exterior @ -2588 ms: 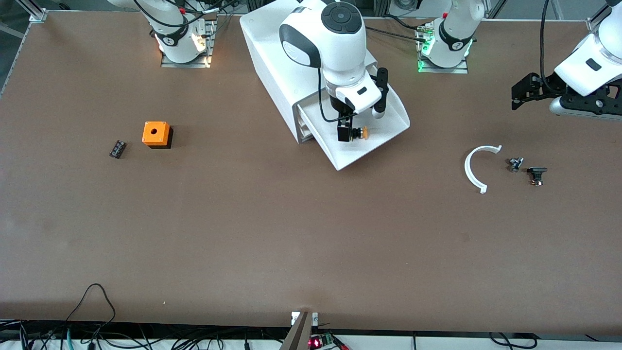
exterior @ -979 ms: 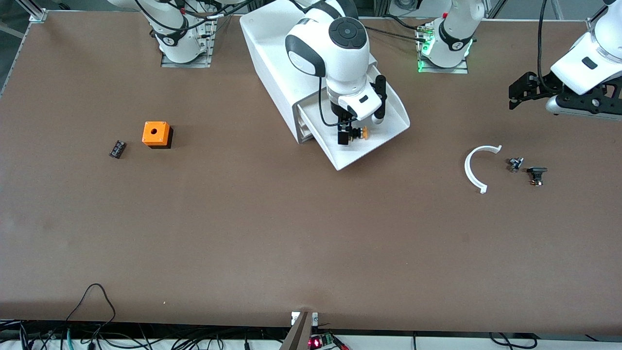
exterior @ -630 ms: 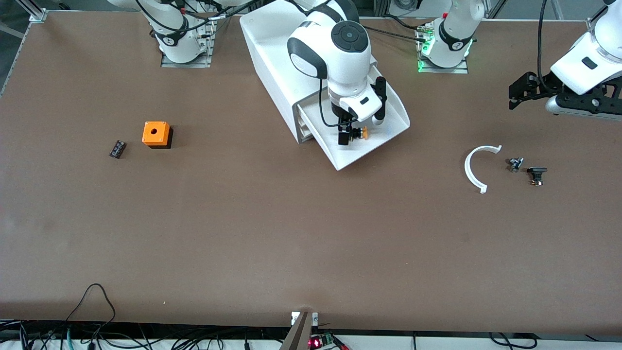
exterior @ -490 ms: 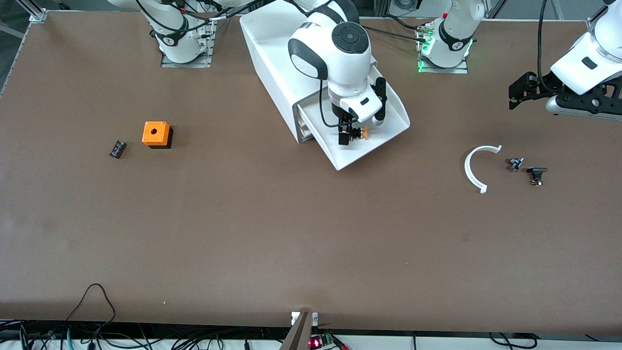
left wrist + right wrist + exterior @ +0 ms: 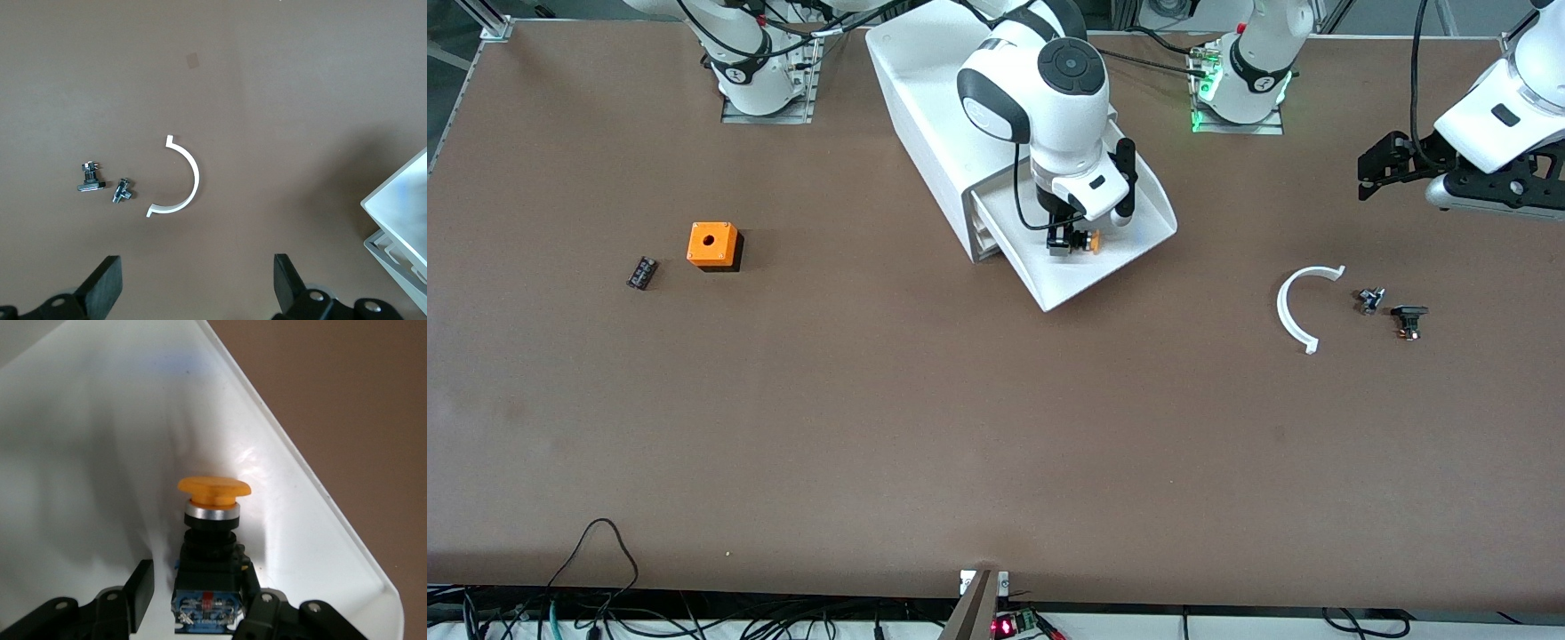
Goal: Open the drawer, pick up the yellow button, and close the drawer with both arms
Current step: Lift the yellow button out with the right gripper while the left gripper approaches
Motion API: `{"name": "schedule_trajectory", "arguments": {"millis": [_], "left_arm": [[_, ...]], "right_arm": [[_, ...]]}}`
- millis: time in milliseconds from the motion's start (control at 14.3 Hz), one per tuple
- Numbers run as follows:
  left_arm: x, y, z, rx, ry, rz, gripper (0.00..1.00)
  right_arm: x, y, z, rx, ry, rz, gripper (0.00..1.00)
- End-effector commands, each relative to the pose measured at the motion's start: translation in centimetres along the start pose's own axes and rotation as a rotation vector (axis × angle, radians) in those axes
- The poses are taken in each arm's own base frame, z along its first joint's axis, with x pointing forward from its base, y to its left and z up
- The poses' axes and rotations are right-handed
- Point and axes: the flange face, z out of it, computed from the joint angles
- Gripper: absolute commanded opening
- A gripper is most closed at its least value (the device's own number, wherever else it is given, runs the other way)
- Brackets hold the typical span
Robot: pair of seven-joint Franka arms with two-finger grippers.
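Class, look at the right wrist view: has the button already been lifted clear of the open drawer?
No: the button lies on the white floor of the drawer, with the right claw around its black body.

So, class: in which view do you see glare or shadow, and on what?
Right wrist view: a bright sheen on the drawer floor beside the button, with soft grey shadow across the floor. Front view: the right gripper and its arm shade the drawer; green light glows at the left arm's base. Left wrist view: a soft dark shadow on the table beside the drawer.

The button (image 5: 1086, 241) lies in the drawer (image 5: 1129, 253), pulled out.
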Motion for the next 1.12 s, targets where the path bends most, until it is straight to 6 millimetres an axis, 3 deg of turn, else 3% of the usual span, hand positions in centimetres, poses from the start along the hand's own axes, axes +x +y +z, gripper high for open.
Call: {"name": "schedule_trajectory", "arguments": {"millis": [0, 350, 630, 840, 1049], "left_arm": [[0.3, 0.1, -0.7, 0.015, 0.01, -0.003, 1.0], [0.6, 0.0, -0.3, 0.012, 0.008, -0.004, 1.0], [1.4, -0.2, 1.3, 0.009, 0.005, -0.02, 1.0], [2.4, 0.0, 4.5, -0.003, 0.019, -0.097, 1.0], [3.2, 2.1, 9.2, -0.054, 0.043, -0.165, 1.0]], "right_arm": [[0.3, -0.1, -0.2, -0.018, 0.008, -0.006, 0.46], [0.2, 0.1, -1.2, -0.023, 0.02, 0.034, 0.32], [0.0, 0.5, -4.8, -0.039, 0.084, 0.18, 0.32], [-2.0, 2.8, -8.5, -0.067, 0.13, 0.27, 0.32], [-5.2, 6.3, -11.2, -0.085, 0.156, 0.334, 0.31]]}}
